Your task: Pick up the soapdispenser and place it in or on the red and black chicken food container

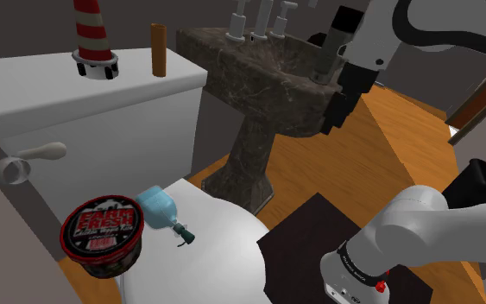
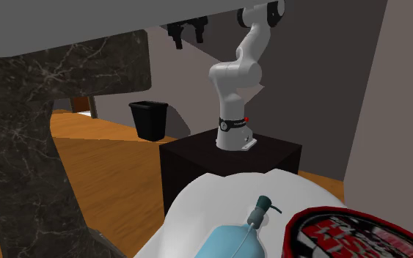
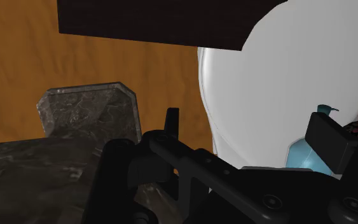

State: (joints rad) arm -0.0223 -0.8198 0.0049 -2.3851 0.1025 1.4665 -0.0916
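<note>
"Shoulder view: how is the arm posed?"
"Bent high above its stand (image 1: pixel 306 229), with the gripper (image 1: pixel 334 117) pointing down beside the stone sink (image 1: pixel 258 78), fingers apart and holding nothing."
"And the soap dispenser (image 1: pixel 159 205)?"
"Pale blue bottle, dark teal pump. It lies on its side on the white toilet lid (image 1: pixel 224 250), just beside the red and black container (image 1: pixel 103 233)."

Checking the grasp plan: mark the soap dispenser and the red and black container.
soap dispenser (image 1: pixel 158 205): shoulder view, on its pale blue body.
red and black container (image 1: pixel 103 224): shoulder view, on its printed lid.
</note>
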